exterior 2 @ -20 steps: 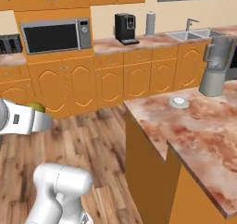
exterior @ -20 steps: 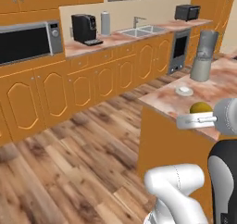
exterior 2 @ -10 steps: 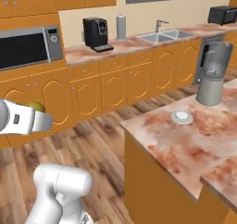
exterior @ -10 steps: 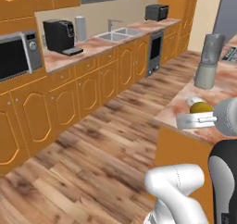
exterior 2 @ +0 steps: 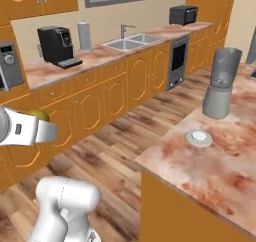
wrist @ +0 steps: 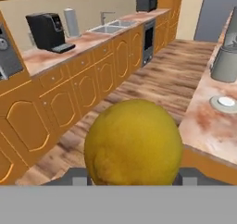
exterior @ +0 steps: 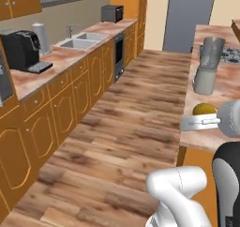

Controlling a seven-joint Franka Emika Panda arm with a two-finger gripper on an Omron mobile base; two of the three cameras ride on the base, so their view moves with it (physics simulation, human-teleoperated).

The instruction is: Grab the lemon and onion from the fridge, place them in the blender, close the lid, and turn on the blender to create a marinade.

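My gripper (wrist: 133, 174) is shut on the lemon (wrist: 133, 143), a dull yellow ball that looms large in the hand view. From the left base view the lemon (exterior: 204, 109) sits on top of the gripper (exterior: 199, 123) by the island's near edge. From the right base view the lemon (exterior 2: 39, 116) peeks over the gripper (exterior 2: 46, 131) at the far left. The blender (exterior 2: 222, 84) (exterior: 208, 66) (wrist: 226, 59) stands upright on the island, its jar open. The lid (exterior 2: 199, 137) (wrist: 225, 102) lies flat on the island in front of it. The onion is out of view.
The marbled island counter (exterior 2: 225, 171) runs along the right. Across the wood floor, orange cabinets (exterior: 61, 87) carry a coffee machine (exterior 2: 56, 45), a sink (exterior 2: 131, 41) and a toaster (exterior 2: 183, 15). A tall grey panel (exterior: 190, 15) closes the far end; whether it is the fridge I cannot tell.
The whole picture has shifted: the base has mainly turned, and the island and blender show about as near as before. The lemon stays in the gripper.
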